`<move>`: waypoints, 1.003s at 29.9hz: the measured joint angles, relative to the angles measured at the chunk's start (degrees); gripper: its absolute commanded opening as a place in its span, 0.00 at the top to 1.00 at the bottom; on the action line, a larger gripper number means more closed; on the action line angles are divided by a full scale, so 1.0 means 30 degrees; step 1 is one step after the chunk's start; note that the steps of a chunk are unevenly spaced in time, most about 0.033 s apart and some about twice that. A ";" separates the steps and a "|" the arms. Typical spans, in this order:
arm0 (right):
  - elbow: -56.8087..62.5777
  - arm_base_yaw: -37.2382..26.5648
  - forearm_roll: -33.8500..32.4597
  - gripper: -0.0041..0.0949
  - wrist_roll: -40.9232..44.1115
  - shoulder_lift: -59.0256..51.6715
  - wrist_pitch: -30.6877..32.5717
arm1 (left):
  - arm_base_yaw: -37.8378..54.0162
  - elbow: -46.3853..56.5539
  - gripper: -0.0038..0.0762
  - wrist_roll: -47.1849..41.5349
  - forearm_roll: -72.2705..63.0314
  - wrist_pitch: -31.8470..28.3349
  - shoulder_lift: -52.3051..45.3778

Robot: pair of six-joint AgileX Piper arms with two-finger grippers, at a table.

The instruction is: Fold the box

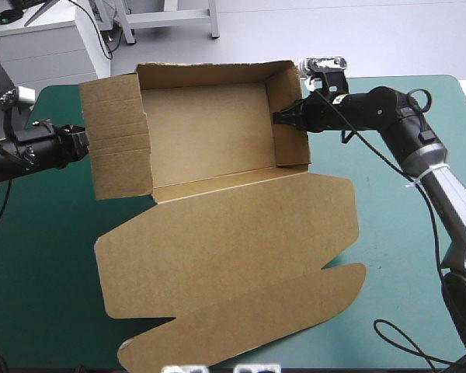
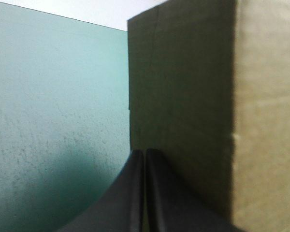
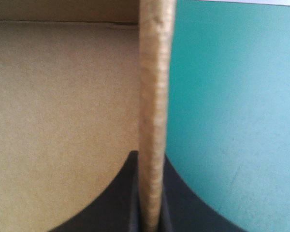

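**A:** While the high view shows the open tray-shaped box (image 1: 210,124) of brown board between both arms on the teal-green cover (image 1: 31,256), lid flat, what holds it?

**B:** The black-fingered right gripper (image 1: 279,118) pinches one side wall. The black-fingered left gripper (image 1: 84,144) meets the opposite wall.

**A:** Left wrist view?

**B:** Fingers closed tip to tip, nothing visible between them, wall just ahead.

**A:** Right wrist view?

**B:** Nearly closed on the wall's edge. I judge the board light and stiff but easily creased, so hold near the scored folds.

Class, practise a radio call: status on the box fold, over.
Left gripper shut, at splayed left wall of the box. Right gripper shut on the right wall. Lid flat toward the robot. Nothing in the way.
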 measured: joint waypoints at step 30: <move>0.0009 0.2161 -0.3923 0.97 0.2115 0.0000 -0.3318 | -0.2657 0.0000 0.64 -0.0194 0.1764 0.0081 -0.1080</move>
